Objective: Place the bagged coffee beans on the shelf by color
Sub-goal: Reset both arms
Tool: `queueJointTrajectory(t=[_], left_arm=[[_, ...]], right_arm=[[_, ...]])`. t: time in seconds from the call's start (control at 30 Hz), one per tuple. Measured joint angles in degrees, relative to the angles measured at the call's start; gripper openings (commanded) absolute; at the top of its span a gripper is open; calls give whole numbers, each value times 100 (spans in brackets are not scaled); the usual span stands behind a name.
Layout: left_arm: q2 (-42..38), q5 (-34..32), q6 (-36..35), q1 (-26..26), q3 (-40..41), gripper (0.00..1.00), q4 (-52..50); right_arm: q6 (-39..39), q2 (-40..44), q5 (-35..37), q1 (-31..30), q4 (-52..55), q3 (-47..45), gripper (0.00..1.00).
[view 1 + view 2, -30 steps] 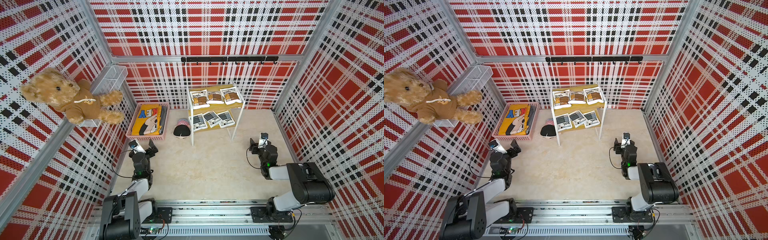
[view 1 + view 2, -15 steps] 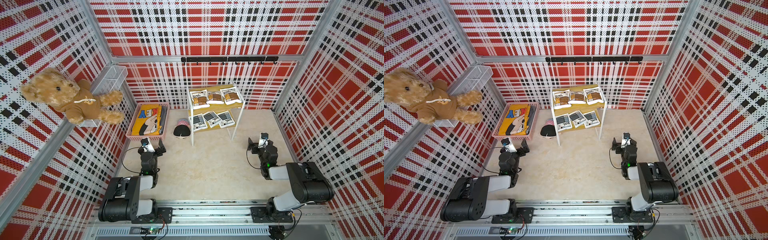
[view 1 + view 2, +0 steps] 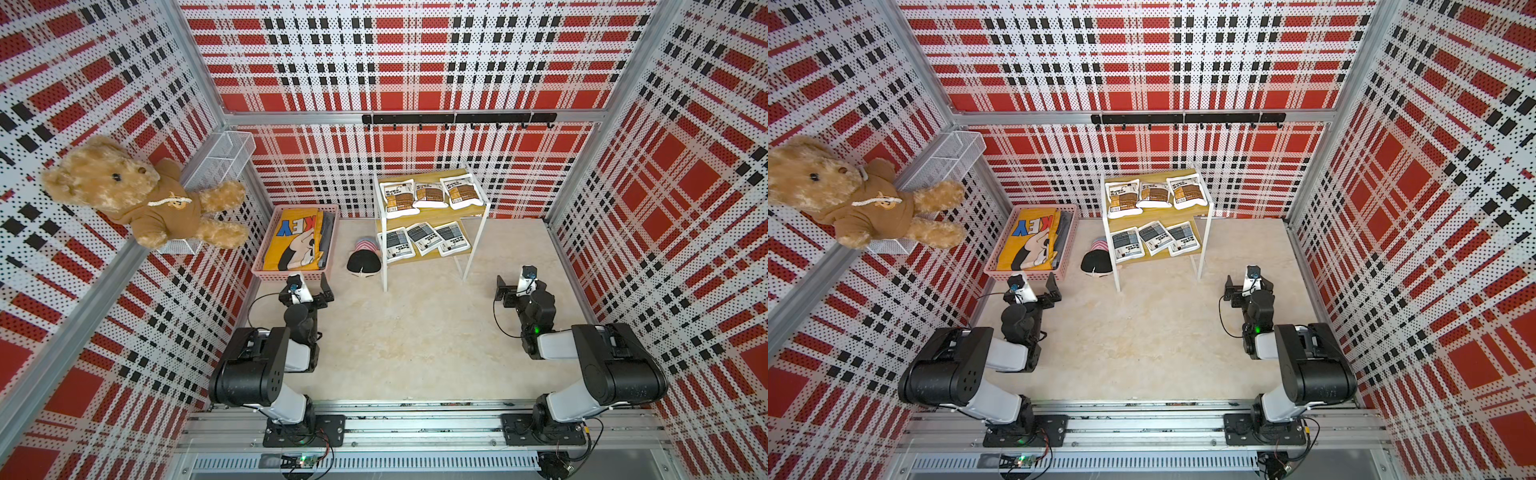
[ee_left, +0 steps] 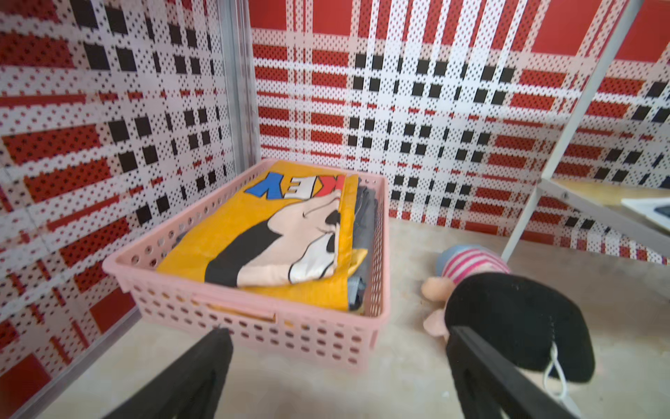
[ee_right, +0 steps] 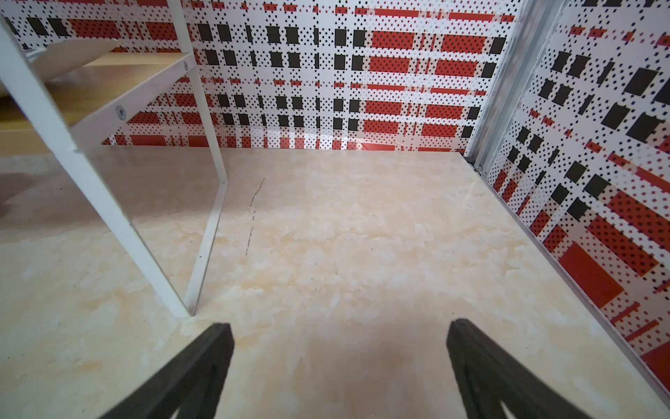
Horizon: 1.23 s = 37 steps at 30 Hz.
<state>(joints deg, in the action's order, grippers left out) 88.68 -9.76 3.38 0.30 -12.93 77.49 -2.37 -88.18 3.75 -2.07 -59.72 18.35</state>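
End effector L (image 4: pixel 339 332) wide apart, empty | end effector R (image 5: pixel 339 324) wide apart, empty

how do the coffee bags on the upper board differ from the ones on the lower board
The upper-board bags have brown-orange panels; the lower-board bags have dark grey ones. The upper-board bags lie higher and farther back; the lower-board bags lie lower and nearer the front. Both rows are three white pouches lying flat on the shelf.
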Motion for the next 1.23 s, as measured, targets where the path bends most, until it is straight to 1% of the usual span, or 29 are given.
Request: queueJointTrajectory(t=[0.67, 1.23], left_arm=[[0, -227, -68, -103, -28, 99, -258], [0, -229, -74, -103, -28, 99, -258]], right_arm=[[-2, 0, -2, 0, -4, 0, 100], [-4, 0, -26, 46, -4, 0, 100]])
